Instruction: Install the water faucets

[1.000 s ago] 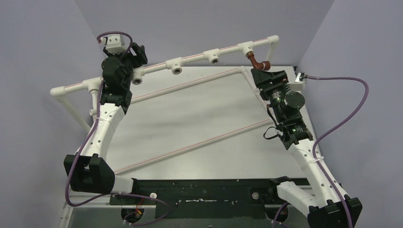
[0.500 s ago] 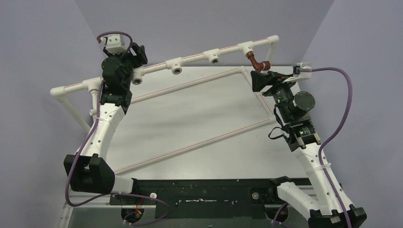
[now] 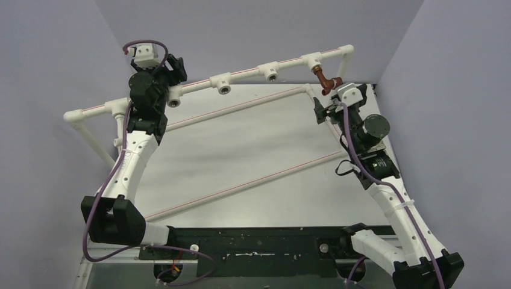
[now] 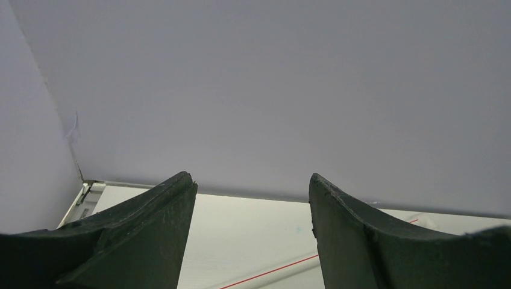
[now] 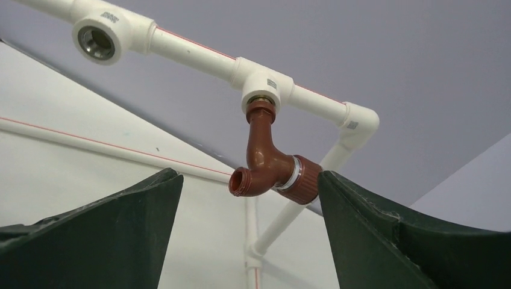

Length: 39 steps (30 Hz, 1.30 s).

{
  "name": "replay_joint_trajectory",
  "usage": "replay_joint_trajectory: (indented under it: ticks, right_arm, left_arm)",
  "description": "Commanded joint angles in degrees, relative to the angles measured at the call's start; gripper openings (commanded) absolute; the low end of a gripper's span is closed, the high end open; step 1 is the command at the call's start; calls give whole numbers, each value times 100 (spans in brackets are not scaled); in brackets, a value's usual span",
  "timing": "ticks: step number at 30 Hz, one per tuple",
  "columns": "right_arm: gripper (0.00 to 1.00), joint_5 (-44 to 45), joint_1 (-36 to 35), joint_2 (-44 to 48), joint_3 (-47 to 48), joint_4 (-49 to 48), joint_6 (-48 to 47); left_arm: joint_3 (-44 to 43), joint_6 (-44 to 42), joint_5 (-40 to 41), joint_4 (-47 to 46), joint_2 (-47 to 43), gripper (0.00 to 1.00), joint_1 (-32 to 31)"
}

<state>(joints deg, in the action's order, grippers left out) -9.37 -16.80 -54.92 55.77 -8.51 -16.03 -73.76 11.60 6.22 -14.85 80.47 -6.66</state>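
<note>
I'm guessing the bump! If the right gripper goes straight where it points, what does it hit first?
Probably the reddish-brown curved faucet hanging from the white pipe tee, framed by the right gripper's open fingers; depth unclear.

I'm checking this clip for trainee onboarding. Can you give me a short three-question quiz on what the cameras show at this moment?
1. True or false: the brown faucet is seated in a tee socket of the white pipe frame.
2. What sits between the fingers of the left gripper? A) a white faucet B) nothing C) a length of pipe
3. In the top view, how many open sockets on the raised rail have no faucet in them?
Key: 1 true; 2 B; 3 three.
</note>
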Motion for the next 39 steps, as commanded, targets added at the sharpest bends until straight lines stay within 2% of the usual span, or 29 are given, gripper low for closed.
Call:
replay_joint_trajectory:
  ticks: [1,8,14,20,24,30,33,37,39]
  right_arm:
    - [86,-139,-154,-54,8,-447,-1571]
    - [89,400,-481,-458,243,-152,-2970]
    - [89,988,-686,-766,270,-489,-3734]
    - [84,1943,-857,-1130,266,-1005,-4343]
    - [78,2107,-868,-1308,334,-1195,-4393]
    - [57,2298,-869,-1546,575,-1086,-4150]
    - [38,2265,-864,-1537,613,-1119,-3917]
    - [4,2225,-869,-1548,719,-1053,-3483]
    - [0,2211,-867,-1548,743,-1047,-3232]
  left_arm:
    - [370,-114,-68,1248,470,66,-52]
    - [366,-114,-86,1251,478,66,-42]
    - [366,-114,-82,1253,490,66,-40]
    - [356,-122,-77,1261,499,66,-44]
    - [355,-123,-74,1264,506,66,-46]
    - [361,-124,-76,1262,506,66,-38]
    - [352,-114,-93,1271,522,67,-26]
    - [344,-105,-103,1258,529,66,-27]
    - [351,-105,-103,1262,529,66,-24]
